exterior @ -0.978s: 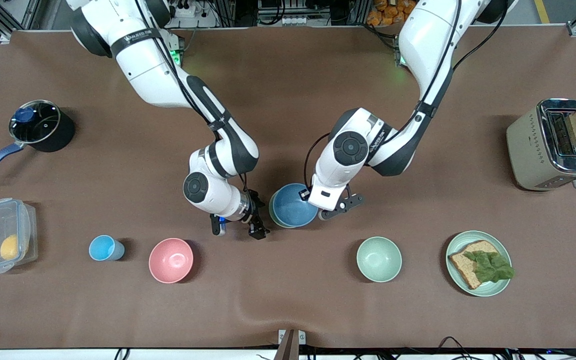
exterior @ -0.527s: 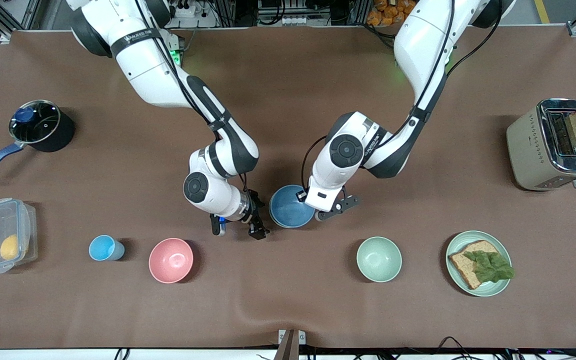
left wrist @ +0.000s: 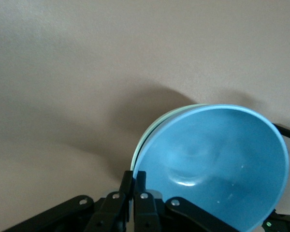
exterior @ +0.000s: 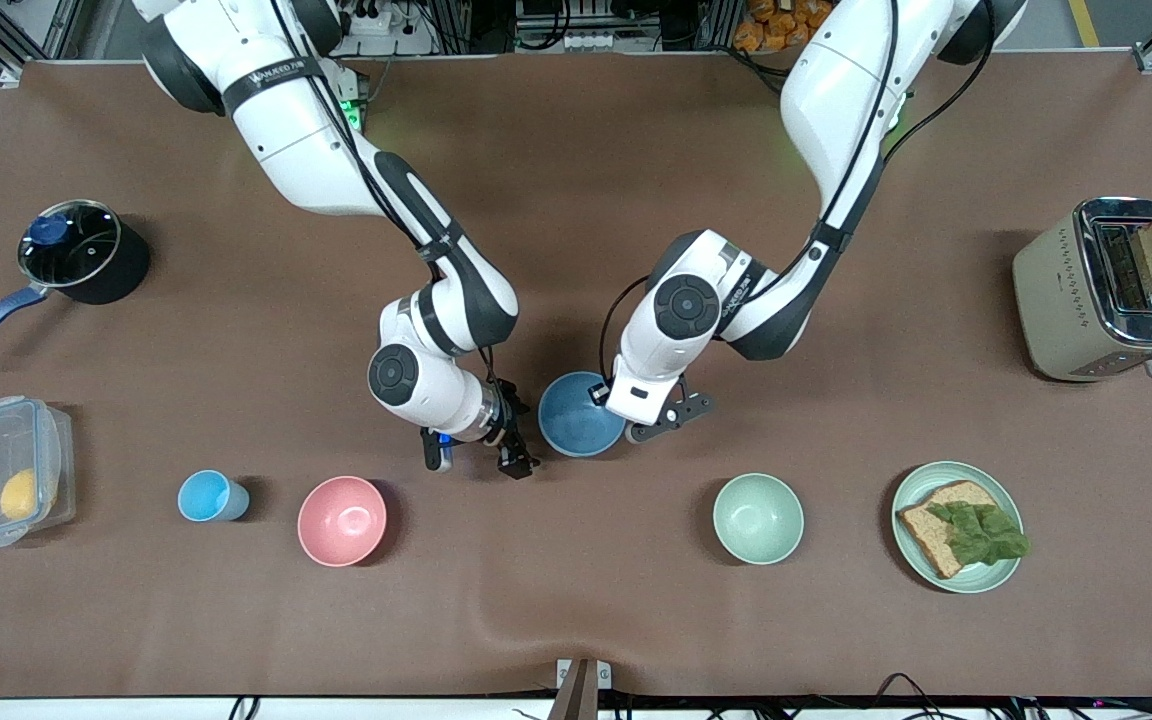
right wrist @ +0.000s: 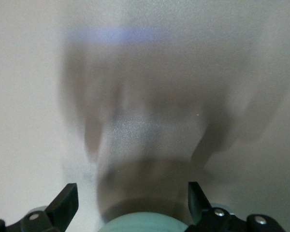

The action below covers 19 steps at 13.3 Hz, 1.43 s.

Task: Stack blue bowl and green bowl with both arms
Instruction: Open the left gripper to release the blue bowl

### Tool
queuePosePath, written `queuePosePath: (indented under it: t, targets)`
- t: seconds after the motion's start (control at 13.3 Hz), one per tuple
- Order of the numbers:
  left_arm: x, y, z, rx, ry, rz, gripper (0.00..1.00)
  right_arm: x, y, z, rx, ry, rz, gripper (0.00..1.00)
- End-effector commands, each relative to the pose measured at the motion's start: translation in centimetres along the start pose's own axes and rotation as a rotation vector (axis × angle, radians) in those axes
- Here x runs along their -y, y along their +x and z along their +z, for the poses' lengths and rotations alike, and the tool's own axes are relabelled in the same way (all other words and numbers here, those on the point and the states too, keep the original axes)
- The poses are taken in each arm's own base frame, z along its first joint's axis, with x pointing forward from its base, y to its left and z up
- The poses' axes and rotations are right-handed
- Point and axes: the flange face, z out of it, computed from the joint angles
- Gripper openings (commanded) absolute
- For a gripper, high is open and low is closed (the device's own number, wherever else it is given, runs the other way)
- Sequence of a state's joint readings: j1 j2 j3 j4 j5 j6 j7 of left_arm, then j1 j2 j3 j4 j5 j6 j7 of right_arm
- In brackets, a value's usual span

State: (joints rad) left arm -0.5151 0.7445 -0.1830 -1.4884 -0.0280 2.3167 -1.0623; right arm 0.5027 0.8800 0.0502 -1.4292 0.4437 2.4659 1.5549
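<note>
The blue bowl (exterior: 578, 415) sits near the table's middle, nested in the green bowl, whose rim (left wrist: 152, 133) peeks out under it in the left wrist view. My left gripper (exterior: 604, 393) is shut on the blue bowl's rim (left wrist: 208, 159), its fingers (left wrist: 128, 181) pinching the edge. My right gripper (exterior: 516, 435) is open and empty, close beside the bowls toward the right arm's end of the table. In the right wrist view its gripper (right wrist: 133, 191) is spread wide, with a pale green rounded edge (right wrist: 145, 224) low between the fingers.
Nearer the front camera stand a mint-green bowl (exterior: 758, 518), a pink bowl (exterior: 341, 521), a small blue cup (exterior: 206, 496) and a plate (exterior: 911, 485) with bread and lettuce. A toaster (exterior: 1106, 290), a pot (exterior: 81, 250) and a plastic box (exterior: 6, 470) stand at the table's ends.
My left gripper has lowered the blue bowl and shifted it slightly toward the right arm, so the green rim seen beside it before is now covered. The right arm has not moved.
</note>
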Motion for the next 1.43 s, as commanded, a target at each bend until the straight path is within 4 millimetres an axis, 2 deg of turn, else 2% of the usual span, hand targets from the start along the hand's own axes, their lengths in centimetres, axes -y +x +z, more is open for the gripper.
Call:
queuePosePath:
  t: [0.0,0.3,0.38,0.45,0.6,0.75,0.9,0.98,1.13,1.28,1.35]
  targets:
    - [-0.9,-0.4,0.6,0.003,-0.028,-0.018,0.00,0.5,-0.4,0.4,-0.018,0.014,-0.006,1.00]
    - [-0.8,-0.4,0.9,0.005,-0.025,-0.018,0.00,0.5,-0.5,0.5,-0.019,0.014,-0.009,1.00]
    - [-0.8,-0.3,1.0,0.006,-0.024,-0.018,0.13,0.5,-0.5,0.5,-0.022,0.014,-0.013,1.00]
    - [-0.7,-0.1,0.9,0.004,-0.026,-0.019,0.46,0.5,-0.5,0.5,-0.024,0.014,-0.015,1.00]
    - [-0.6,0.5,-0.1,-0.006,-0.036,-0.024,1.00,0.5,-0.4,0.6,-0.026,0.012,-0.016,1.00]
    - [-0.8,0.6,-0.8,-0.011,-0.045,-0.027,1.00,0.5,-0.4,0.6,-0.026,0.012,-0.016,1.00]
    - [-1.2,0.7,-3.6,-0.034,-0.074,-0.023,1.00,0.5,-0.4,0.6,-0.026,0.012,-0.016,1.00]
    - [-1.0,1.4,-5.8,-0.058,-0.084,-0.026,1.00,0.4,-0.4,0.6,-0.030,0.011,-0.022,1.00]
    - [0.6,3.8,-11.3,-0.096,-0.082,-0.031,1.00,0.5,-0.5,0.5,-0.033,0.011,-0.027,1.00]
    - [1.9,4.3,-16.1,-0.153,-0.018,0.020,1.00,0.5,-0.4,0.4,-0.033,0.012,-0.026,1.00]
    - [3.2,4.8,-18.8,-0.170,0.024,0.017,1.00,0.5,-0.4,0.4,-0.033,0.012,-0.026,1.00]
